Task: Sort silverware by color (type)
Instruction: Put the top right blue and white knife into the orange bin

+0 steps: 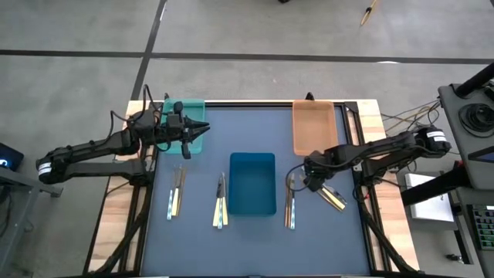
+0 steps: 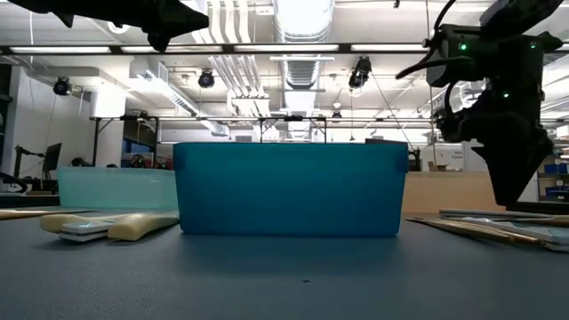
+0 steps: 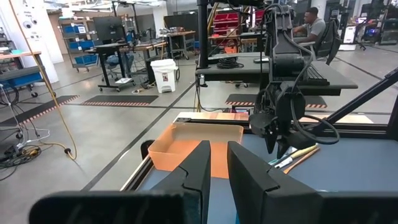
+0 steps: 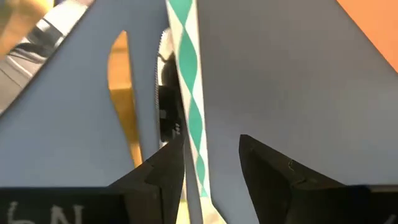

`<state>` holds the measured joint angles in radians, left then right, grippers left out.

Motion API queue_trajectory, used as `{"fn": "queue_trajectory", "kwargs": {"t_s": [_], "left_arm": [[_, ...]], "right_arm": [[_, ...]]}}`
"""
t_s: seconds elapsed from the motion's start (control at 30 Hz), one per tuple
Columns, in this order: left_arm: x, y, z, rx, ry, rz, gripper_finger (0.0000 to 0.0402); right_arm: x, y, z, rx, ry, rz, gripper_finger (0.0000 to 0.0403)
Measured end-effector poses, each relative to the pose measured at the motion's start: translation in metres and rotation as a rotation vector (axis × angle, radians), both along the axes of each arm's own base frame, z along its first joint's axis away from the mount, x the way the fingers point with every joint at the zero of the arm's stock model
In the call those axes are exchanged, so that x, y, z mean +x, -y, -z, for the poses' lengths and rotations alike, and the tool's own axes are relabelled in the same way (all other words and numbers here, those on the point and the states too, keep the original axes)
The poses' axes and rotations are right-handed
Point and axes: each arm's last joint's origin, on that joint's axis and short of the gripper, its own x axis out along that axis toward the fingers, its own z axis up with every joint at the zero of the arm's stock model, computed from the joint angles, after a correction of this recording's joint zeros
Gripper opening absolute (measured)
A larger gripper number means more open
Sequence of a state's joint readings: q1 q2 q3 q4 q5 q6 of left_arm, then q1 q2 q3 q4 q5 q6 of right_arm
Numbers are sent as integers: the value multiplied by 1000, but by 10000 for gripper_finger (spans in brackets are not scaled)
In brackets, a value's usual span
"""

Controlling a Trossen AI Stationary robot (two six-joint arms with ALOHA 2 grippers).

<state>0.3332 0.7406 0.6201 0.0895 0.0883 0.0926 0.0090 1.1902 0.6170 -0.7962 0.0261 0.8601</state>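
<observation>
- While the right gripper (image 1: 312, 184) hangs low over the dark blue mat (image 1: 255, 232), its fingers stand apart with nothing clamped; a slim utensil with a green-and-white twisted pattern (image 4: 186, 93) lies on the mat in line with the gap, beside a gold-tan handled knife (image 4: 124, 99).
- Closing from here could, I judge, pinch the patterned piece together with the serrated blade just beside it, since the two lie nearly touching.
- The silverware sits in small groups: one trio near the left edge (image 1: 176, 199), one just left of the deep blue rectangular tray (image 1: 221, 202), one just right of it (image 1: 290, 202), and gold-tan pieces (image 1: 333, 198) under the right arm. None shows inside a tray.
- A sideways drift of the low right wrist could sweep those gold-tan pieces out of their group.
- The left gripper (image 1: 193, 128) waits above the pale teal tray (image 1: 184, 147), its fingers (image 3: 199, 171) almost together and empty.
- The orange tray (image 1: 314, 127) stands near the right arm, which could nudge it in swinging across.
</observation>
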Motion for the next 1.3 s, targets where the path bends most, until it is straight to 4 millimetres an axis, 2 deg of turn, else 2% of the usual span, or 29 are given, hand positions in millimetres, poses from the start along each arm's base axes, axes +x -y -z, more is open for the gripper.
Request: {"fn": "queue_trajectory", "kwargs": {"t_s": [0.83, 0.93, 1.17, 1.3], "left_arm": [[0, 0, 0, 1, 0, 0, 37], [0, 0, 0, 1, 0, 0, 37], [0, 0, 0, 1, 0, 0, 37], [0, 0, 0, 1, 0, 0, 37]], "right_arm": [[11, 2, 20, -60, -78, -43, 121], [11, 2, 20, -61, -75, -43, 104], [11, 1, 21, -59, -73, -45, 36], [11, 1, 20, -60, -71, -45, 22]]}}
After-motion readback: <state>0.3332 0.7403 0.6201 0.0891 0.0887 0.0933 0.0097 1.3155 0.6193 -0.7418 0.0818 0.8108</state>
